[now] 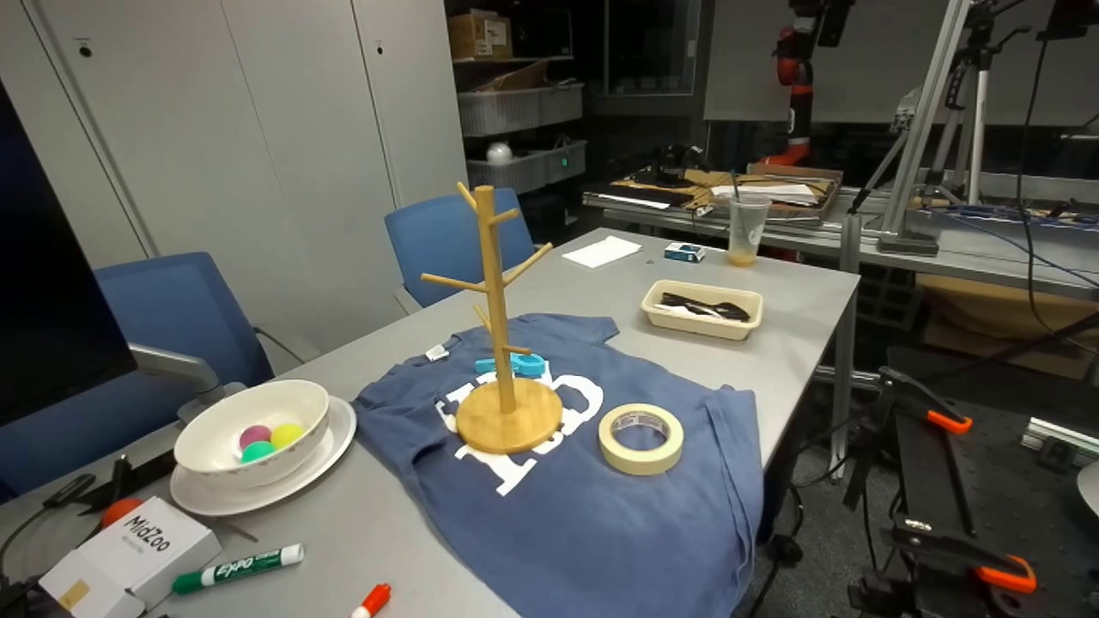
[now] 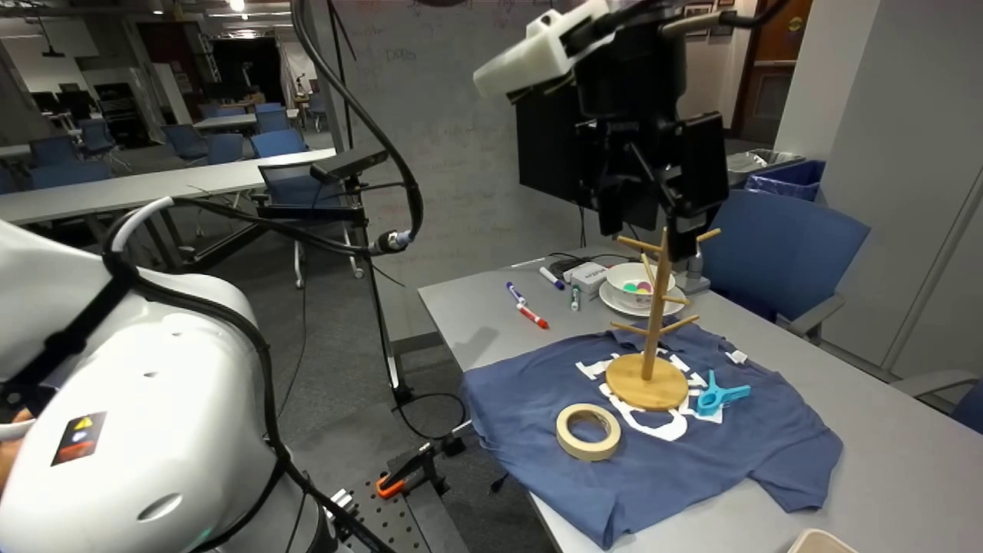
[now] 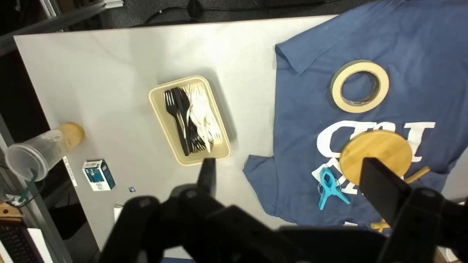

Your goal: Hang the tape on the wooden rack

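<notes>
Tape (image 1: 642, 463), beige ring, lay flat on blue shirt (image 1: 567, 541) laid across desk (image 1: 798, 318); in exterior view, at 3 o'clock from base of upright wooden rack (image 1: 495, 318), near, not touching. Claw (image 3: 289, 161) hung above desk, spread wide apart, gripping nothing; wrist view put tape toward its 2 o'clock. Task seemed hardly begun. Rack's visible pegs held nothing; reaching, grasping, lifting, hanging all remained.

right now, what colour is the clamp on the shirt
Bright blue; the clamp shows best in the wrist view.
</notes>
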`<state>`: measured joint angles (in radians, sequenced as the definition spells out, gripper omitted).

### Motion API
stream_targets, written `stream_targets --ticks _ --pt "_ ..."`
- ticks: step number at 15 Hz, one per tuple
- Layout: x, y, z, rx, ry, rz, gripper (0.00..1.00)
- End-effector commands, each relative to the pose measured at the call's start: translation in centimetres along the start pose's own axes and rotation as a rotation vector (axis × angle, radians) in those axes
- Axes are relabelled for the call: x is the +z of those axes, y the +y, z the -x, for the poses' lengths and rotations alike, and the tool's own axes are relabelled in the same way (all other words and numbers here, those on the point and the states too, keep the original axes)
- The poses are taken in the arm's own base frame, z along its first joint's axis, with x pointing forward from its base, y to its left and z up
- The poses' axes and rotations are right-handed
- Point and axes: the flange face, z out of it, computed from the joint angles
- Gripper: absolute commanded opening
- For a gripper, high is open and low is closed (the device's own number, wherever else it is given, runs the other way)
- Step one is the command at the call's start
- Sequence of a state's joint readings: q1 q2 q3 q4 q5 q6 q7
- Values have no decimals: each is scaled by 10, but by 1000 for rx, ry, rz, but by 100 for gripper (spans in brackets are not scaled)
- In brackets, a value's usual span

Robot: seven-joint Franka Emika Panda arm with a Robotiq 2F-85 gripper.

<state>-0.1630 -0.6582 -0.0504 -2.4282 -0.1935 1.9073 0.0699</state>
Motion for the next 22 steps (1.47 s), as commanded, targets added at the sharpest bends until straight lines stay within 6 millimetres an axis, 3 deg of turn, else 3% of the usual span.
stream_targets --ticks 1,9,12,13,18,22 --pt "15 -10 -1 -7 -22 -7 100" --pt "104 -75 9 -51 -108 -101 100" --pt "127 -95 16 -69 -158 -149 100" --pt "118 -84 15 -74 -144 -113 100" --pt "123 -86 15 -76 -154 -115 100" --pt "140 -102 9 -69 -108 -115 100"
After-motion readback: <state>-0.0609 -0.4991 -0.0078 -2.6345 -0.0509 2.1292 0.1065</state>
